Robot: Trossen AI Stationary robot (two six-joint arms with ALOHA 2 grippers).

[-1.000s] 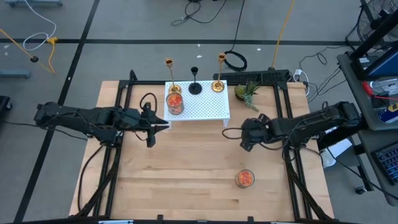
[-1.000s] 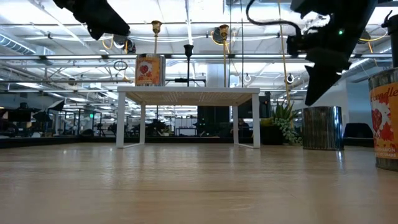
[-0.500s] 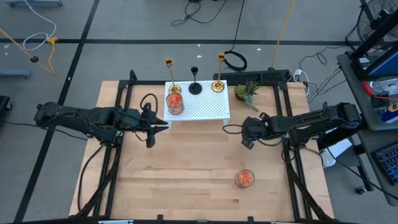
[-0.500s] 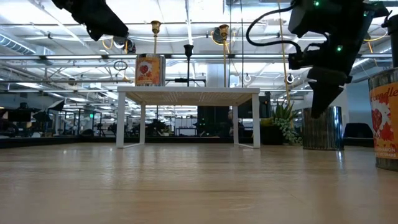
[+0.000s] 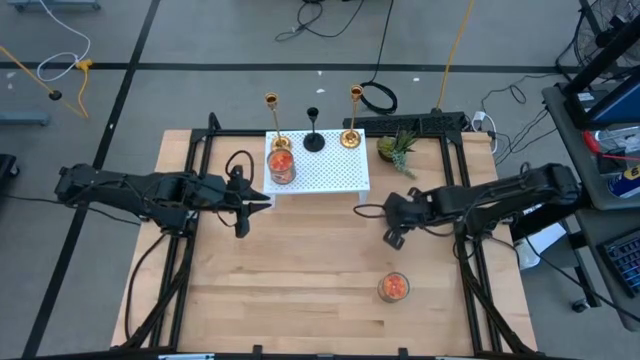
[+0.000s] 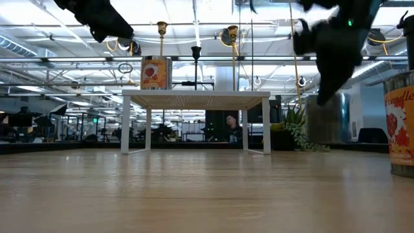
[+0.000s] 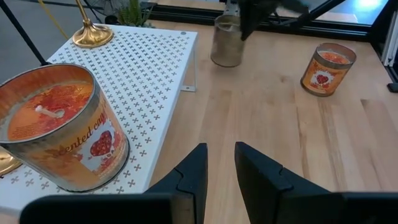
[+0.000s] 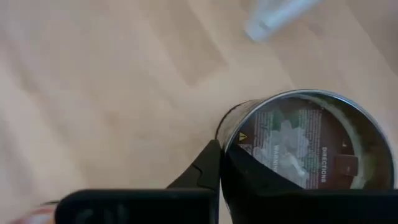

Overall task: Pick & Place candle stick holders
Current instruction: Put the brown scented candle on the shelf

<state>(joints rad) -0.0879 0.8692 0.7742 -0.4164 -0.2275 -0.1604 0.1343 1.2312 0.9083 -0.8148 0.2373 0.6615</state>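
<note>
Spanning wood table (image 5: 300, 290), apparently workshop.

Grey floor (image 5: 200, 90) with cables (image 5: 60, 70); bright ceiling lights (image 6: 194, 13) overhead.

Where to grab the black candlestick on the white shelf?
Take the black candlestick by its thin stem, just above the flared base, coming level from the table's open front. It stands upright between two brass candlesticks, so a side approach risks bumping them.

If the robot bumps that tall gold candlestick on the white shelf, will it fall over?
Probably easily. The gold candlestick is tall with a thin stem, so it looks top-heavy. Its round flared base helps a little. It stands near the white shelf's back edge, so it might tumble off.
</note>
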